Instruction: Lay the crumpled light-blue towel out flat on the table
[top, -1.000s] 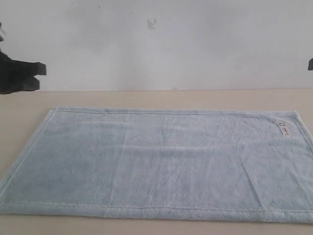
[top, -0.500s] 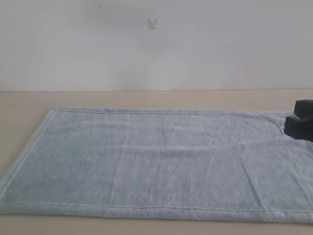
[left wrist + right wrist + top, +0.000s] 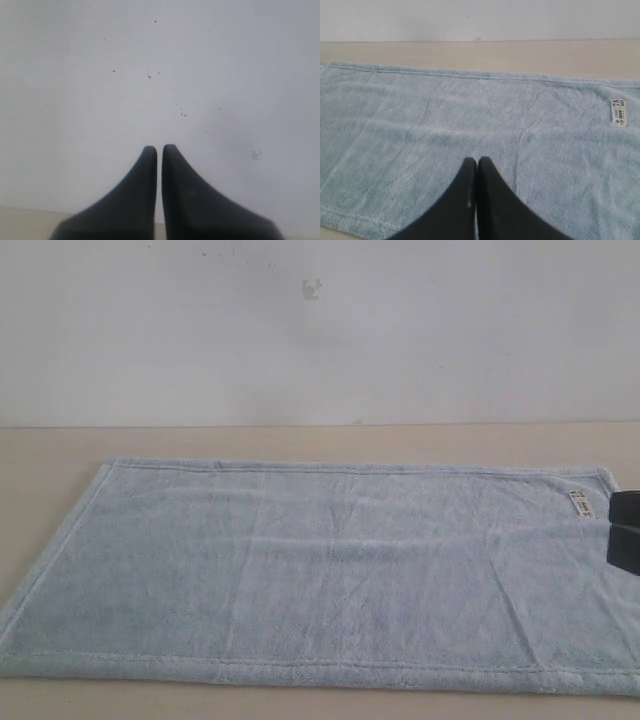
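Blue towel [image 3: 320, 570] flat on table [image 3: 300, 442], label [image 3: 579, 504] nr corner — left hand [image 3: 159, 149], right hand [image 3: 477, 161] closed, empty.

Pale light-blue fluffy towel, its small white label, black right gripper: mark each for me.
Pale light-blue fluffy towel [image 3: 330, 570], exterior view, middle of the cloth.
Small white label [image 3: 618, 112], right wrist view, label's centre.
Black right gripper [image 3: 476, 161], right wrist view, between the shut fingertips.

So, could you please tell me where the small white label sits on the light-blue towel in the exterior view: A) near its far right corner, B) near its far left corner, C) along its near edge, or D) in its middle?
A: the white label lies on the towel just inside its far right corner.
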### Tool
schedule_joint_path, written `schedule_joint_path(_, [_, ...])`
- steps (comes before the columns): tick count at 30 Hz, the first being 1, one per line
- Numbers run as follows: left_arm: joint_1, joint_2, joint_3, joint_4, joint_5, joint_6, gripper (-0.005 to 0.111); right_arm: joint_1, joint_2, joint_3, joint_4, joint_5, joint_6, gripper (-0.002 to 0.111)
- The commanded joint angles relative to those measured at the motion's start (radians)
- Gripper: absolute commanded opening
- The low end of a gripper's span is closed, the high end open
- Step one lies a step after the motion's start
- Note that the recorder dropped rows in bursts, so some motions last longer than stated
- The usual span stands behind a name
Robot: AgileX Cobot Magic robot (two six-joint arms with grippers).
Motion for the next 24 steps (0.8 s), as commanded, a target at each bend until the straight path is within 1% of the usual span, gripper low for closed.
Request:
schedule_joint_path(1, [-0.002,-0.010,0.005,-0.006,-0.003,0.000,0.004,-0.103,-0.158,-0.001,0.002,0.016,0.001,0.000])
schedule_joint_path(3, [-0.002,-0.010,0.005,-0.006,-0.003,0.000,0.004,-0.173,-0.264,-0.001,0.002,0.018,-0.002,0.000])
schedule_joint_path(7, [-0.002,-0.009,0.005,-0.006,-0.004,0.000,0.004,-0.261,-0.447,-0.001,-0.057,0.024,-0.064,0.000])
schedule_joint_path(11, [-0.002,-0.009,0.005,-0.006,-0.004,0.000,0.004,-0.282,-0.614,0.005,-0.066,0.017,-0.161,0.000])
schedule_joint_path(14, [-0.002,-0.009,0.005,-0.006,-0.004,0.000,0.004,-0.282,-0.657,0.065,-0.069,-0.034,-0.155,0.000])
schedule_joint_path(15, [-0.002,-0.009,0.005,-0.006,-0.007,0.000,0.004,-0.282,-0.681,0.100,-0.107,-0.041,-0.127,0.000])
schedule_joint_path(17, [-0.002,-0.009,0.005,-0.006,-0.007,0.000,0.004,-0.282,-0.732,0.190,-0.253,-0.069,0.001,0.000])
schedule_joint_path(20, [-0.002,-0.009,0.005,-0.006,-0.007,0.000,0.004,-0.282,-0.748,0.362,-0.490,-0.101,0.365,0.000])
schedule_joint_path(21, [-0.002,-0.012,0.005,-0.006,-0.007,0.000,0.004,-0.282,-0.748,0.406,-0.520,-0.108,0.499,0.000])
schedule_joint_path(22, [-0.002,-0.013,0.005,-0.006,-0.009,0.000,0.004,-0.282,-0.748,0.406,-0.533,-0.115,0.582,0.000])
schedule_joint_path(23, [-0.002,-0.013,0.005,-0.006,-0.012,0.000,0.004,-0.280,-0.748,0.406,-0.534,-0.064,0.613,0.000])
schedule_joint_path(24, [-0.002,-0.014,0.005,-0.006,-0.012,0.000,0.004,-0.275,-0.748,0.406,-0.534,0.019,0.601,0.000])
